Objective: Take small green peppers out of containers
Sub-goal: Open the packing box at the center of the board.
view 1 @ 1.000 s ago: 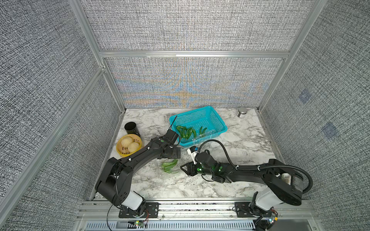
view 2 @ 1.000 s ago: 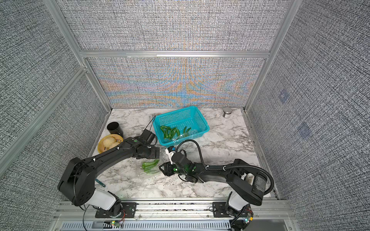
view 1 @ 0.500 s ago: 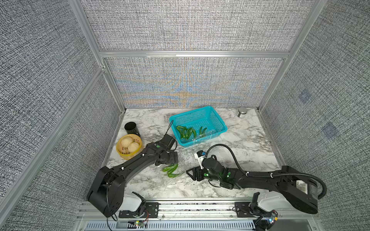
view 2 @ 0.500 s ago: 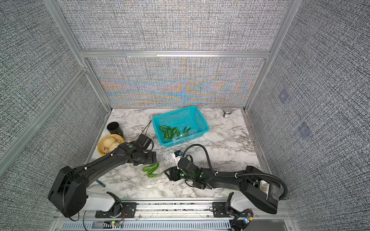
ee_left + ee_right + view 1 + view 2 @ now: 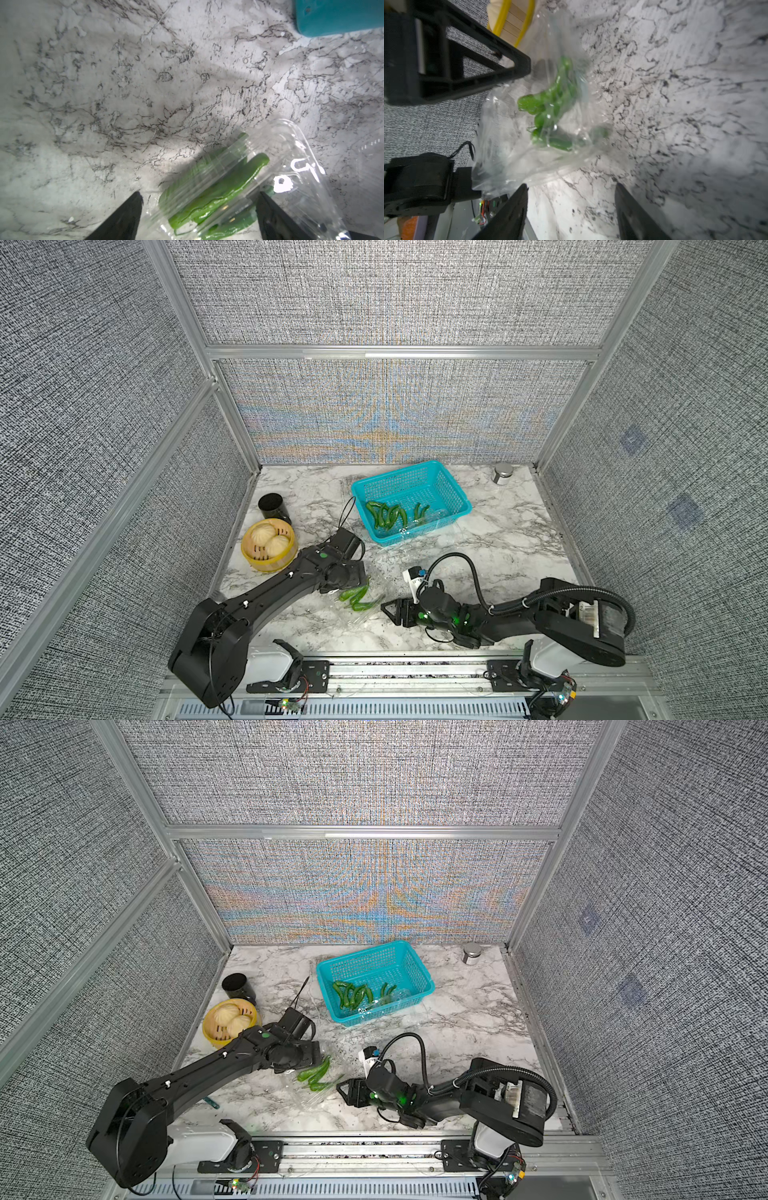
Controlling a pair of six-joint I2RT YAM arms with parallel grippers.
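Two finger pairs spread: left fingers (image 5: 124,220) straddle the container (image 5: 297,149) of peppers (image 5: 224,187), right fingers (image 5: 512,214) empty.

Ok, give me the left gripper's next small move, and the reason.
Probably close the left gripper on the clear container. Its jaws straddle the container with a gap showing on one side, the peppers lie inside it, and the right gripper stands open beside it, holding nothing. A firm hold would likely steady the container for emptying.
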